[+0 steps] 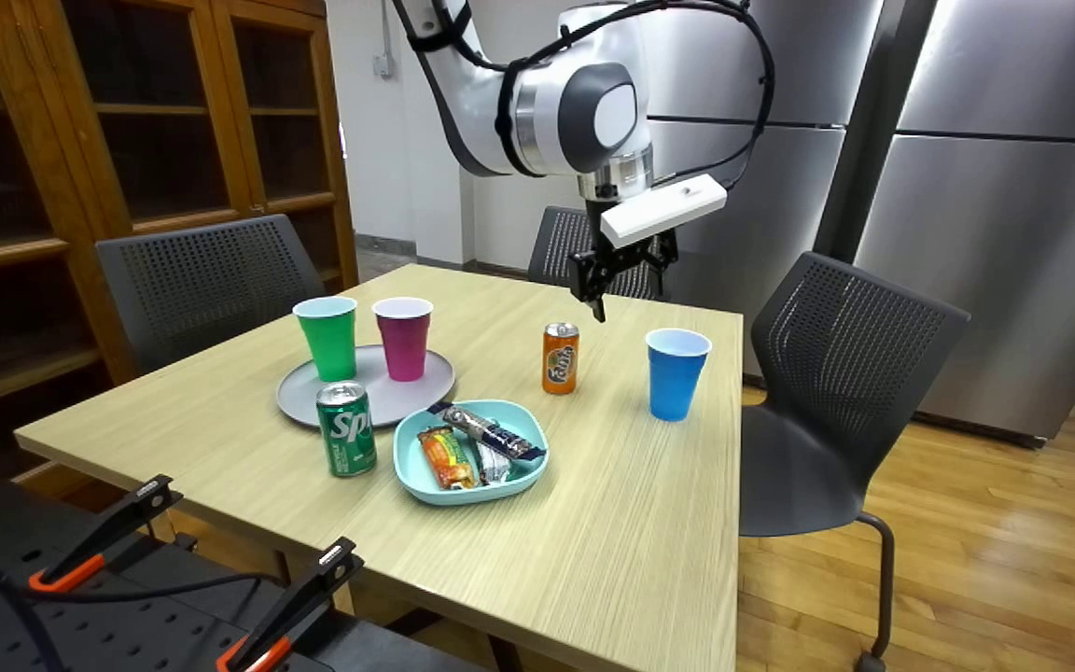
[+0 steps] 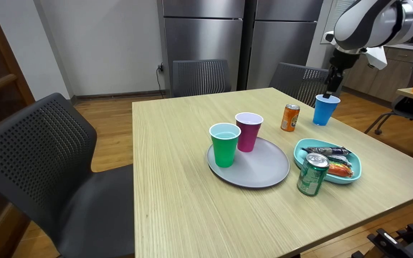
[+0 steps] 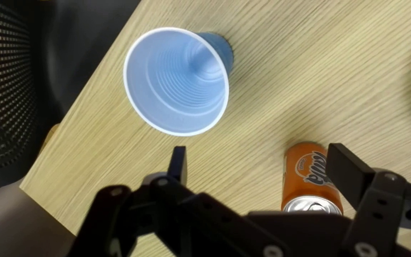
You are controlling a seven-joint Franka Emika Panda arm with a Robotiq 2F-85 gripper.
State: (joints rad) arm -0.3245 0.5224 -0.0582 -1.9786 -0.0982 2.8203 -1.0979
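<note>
My gripper (image 3: 257, 147) hangs in the air over the table, its two dark fingers spread wide with nothing between them. Closest to it are a blue cup (image 3: 177, 82) and an orange Fanta can (image 3: 303, 175), both upright on the table. In the wrist view the cup's white-rimmed mouth lies ahead of the left finger, and the right finger covers part of the can's side. From an exterior view the gripper (image 1: 629, 303) is above and behind the can (image 1: 560, 359) and the cup (image 1: 676, 378). Elsewhere its fingertip overlaps the cup's rim (image 2: 324, 102); contact cannot be judged there.
A grey plate (image 2: 264, 168) bears a green cup (image 2: 224, 150) and a magenta cup (image 2: 248, 134). Beside it stand a green Sprite can (image 1: 346, 434) and a turquoise bowl (image 1: 463, 497) of wrapped snacks. Dark chairs (image 1: 836, 392) surround the table (image 1: 631, 541); one is close to the blue cup's edge.
</note>
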